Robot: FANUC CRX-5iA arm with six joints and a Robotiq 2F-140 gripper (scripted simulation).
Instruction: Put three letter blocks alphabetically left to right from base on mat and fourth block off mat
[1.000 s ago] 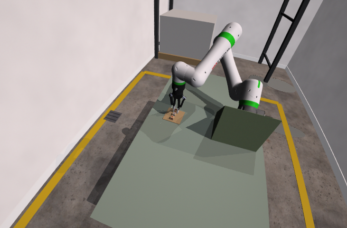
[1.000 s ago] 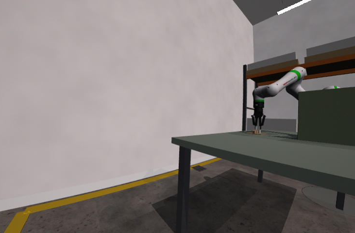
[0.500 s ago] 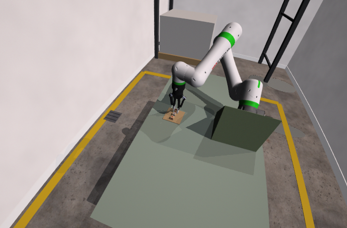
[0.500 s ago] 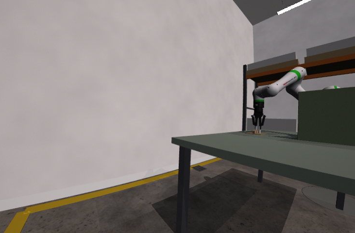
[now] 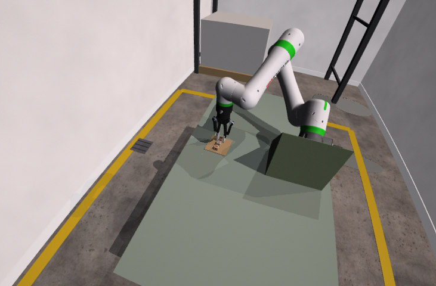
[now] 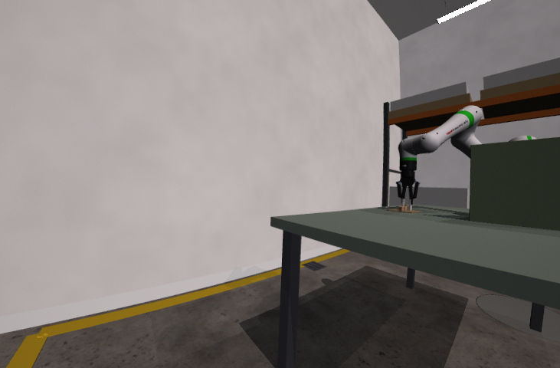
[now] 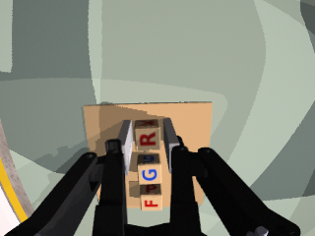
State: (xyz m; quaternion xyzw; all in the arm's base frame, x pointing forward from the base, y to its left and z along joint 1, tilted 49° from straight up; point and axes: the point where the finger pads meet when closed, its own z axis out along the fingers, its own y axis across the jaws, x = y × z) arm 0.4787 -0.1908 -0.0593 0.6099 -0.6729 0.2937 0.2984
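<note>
The R block (image 7: pixel 148 140) (image 5: pixel 220 138), G block (image 7: pixel 150 174) (image 5: pixel 218 143) and F block (image 7: pixel 151 202) (image 5: pixel 216 147) lie letter up in a nearly straight row on the tan mat (image 7: pixel 197 118) (image 5: pixel 225 150) (image 6: pixel 415 211). From the robot's base the row reads F, G, R. In the wrist view all three letters lie sideways, turned alike, with small gaps between blocks. F is close to one mat edge. My gripper (image 7: pixel 148 131) (image 5: pixel 221 139) (image 6: pixel 406 208) points down around R, open a little, with a narrow gap on each side. The fourth block is not visible.
The mat lies flat on the green table (image 5: pixel 245 232) (image 6: pixel 354 225), near its far left edge in the top view. A large dark green panel (image 5: pixel 306 161) (image 6: pixel 523 182) stands on the table in front of the robot's base.
</note>
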